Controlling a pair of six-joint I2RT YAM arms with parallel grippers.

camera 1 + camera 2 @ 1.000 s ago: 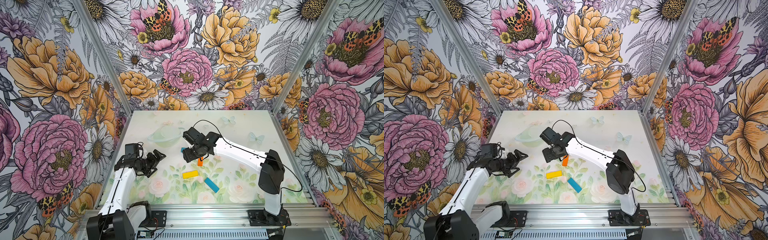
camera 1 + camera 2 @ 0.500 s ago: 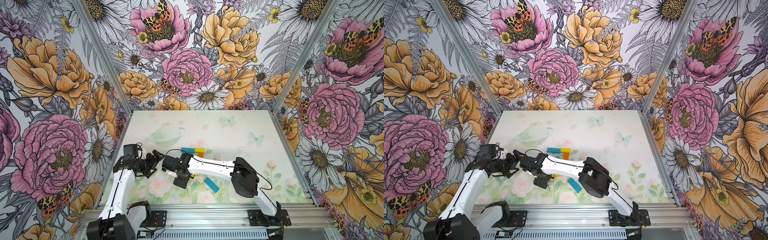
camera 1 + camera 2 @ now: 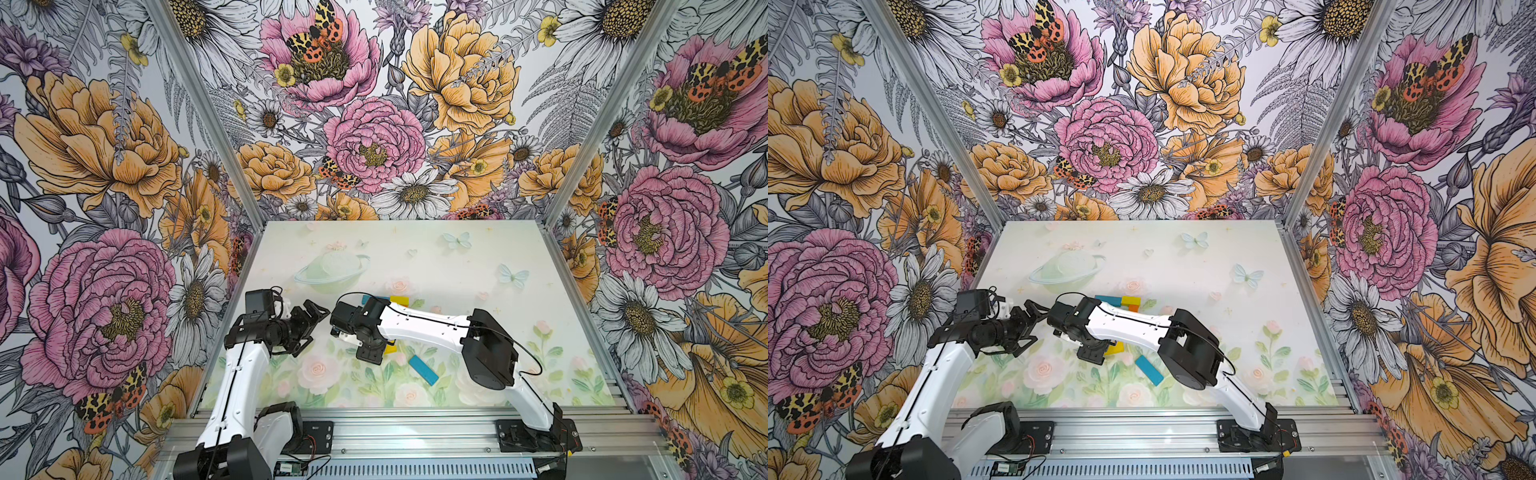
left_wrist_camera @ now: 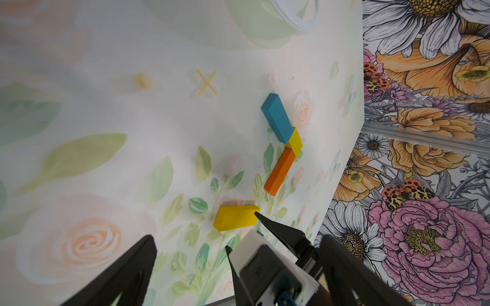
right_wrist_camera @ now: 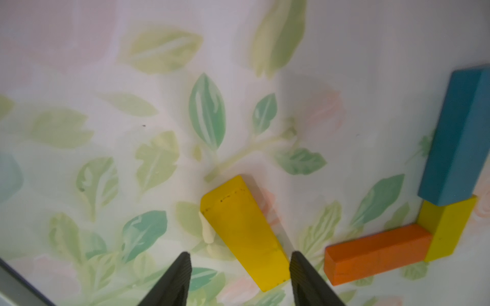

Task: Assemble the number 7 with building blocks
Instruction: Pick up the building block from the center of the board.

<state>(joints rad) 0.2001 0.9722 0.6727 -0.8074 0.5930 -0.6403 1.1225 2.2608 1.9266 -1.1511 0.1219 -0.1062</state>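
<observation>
My right gripper [image 5: 240,262] straddles the long yellow block [image 5: 238,227] lying flat on the mat [image 5: 79,66], jaws half-spread and not yet clamped on it. Near it the orange block [image 5: 376,251], short yellow block [image 5: 448,227] and blue block [image 5: 461,137] touch in a bent chain. My left gripper [image 3: 311,322] hovers wide open.

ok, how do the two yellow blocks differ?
The short yellow block is clearly shorter than the long yellow block. The short one butts against a blue bar and the orange bar; the long one lies alone. The long one sits between the open jaws of the right gripper; the short one doesn't. Both are yellow, flat on the mat.
</observation>
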